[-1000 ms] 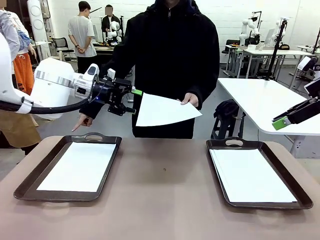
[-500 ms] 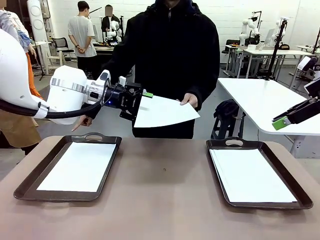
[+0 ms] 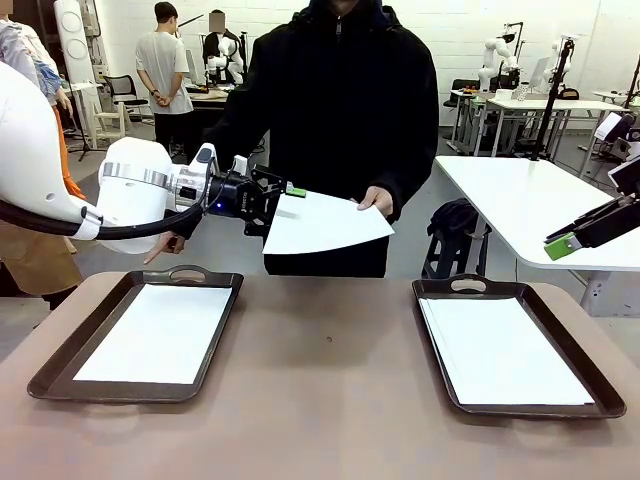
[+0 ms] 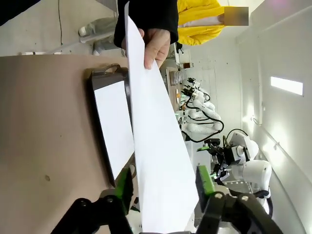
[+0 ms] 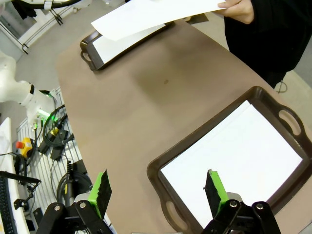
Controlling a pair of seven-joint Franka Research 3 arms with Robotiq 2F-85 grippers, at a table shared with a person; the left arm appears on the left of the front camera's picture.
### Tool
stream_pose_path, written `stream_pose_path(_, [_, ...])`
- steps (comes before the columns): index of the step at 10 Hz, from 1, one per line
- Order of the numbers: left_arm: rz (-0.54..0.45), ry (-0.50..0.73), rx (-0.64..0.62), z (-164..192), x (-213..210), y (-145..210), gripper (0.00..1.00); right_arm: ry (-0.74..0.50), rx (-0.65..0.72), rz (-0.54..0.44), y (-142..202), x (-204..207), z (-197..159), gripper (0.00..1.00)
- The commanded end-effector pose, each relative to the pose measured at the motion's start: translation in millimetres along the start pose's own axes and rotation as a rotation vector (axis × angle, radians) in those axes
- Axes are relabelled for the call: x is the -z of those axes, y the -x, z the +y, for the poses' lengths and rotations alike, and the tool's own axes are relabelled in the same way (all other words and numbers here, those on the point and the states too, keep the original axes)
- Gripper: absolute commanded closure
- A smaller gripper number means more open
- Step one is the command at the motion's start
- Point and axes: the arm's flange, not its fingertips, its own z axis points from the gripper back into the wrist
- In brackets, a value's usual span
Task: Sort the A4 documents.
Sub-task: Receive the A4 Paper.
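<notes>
Sheets lie in both trays; one sheet is mid-handover, left gripper jaws straddling it, grip unconfirmed; person's hand pinches it.

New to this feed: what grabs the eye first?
A thin white paper sheet held in mid-air above the table's far edge: the person's hand pinches one corner, and the left end effector straddles the opposite edge, its green pads not visibly clamped yet. Below, two dark brown handled trays, left and right, each hold white paper.
</notes>
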Motion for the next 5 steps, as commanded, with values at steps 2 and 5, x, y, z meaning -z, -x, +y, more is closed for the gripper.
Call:
stream_pose_path(2, [-0.015,0.006,-0.031,-0.4,-0.7,2.9,0.71,-0.004,0.0,-0.003,0.9,1.1,-0.8,0.0])
stream_pose_path(5, [-0.018,0.007,-0.034,1.6,-1.9,4.5,0.91,-0.004,0.0,-0.003,0.9,1.1,-0.8,0.0])
